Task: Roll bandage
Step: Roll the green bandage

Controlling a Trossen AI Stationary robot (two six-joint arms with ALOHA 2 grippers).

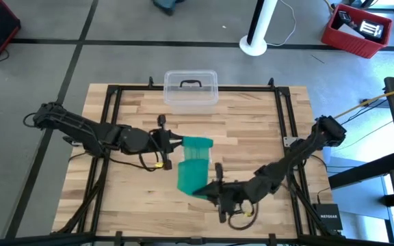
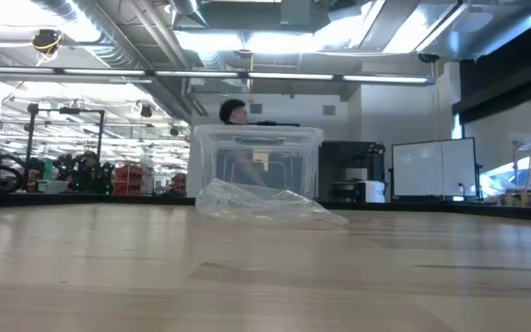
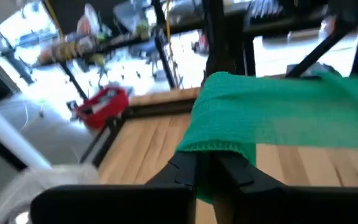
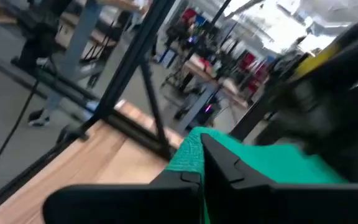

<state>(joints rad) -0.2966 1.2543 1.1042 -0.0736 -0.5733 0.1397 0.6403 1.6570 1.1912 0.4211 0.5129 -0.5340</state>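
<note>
I have the bandage (image 1: 194,166) stretched above the desk (image 1: 252,130) between both arms: the left claw (image 1: 176,142) pinches its far end, the right claw (image 1: 211,189) its near end. If either arm pulls away too hard, the thin cloth could slip from a pinch and drop, unrolled.
</note>
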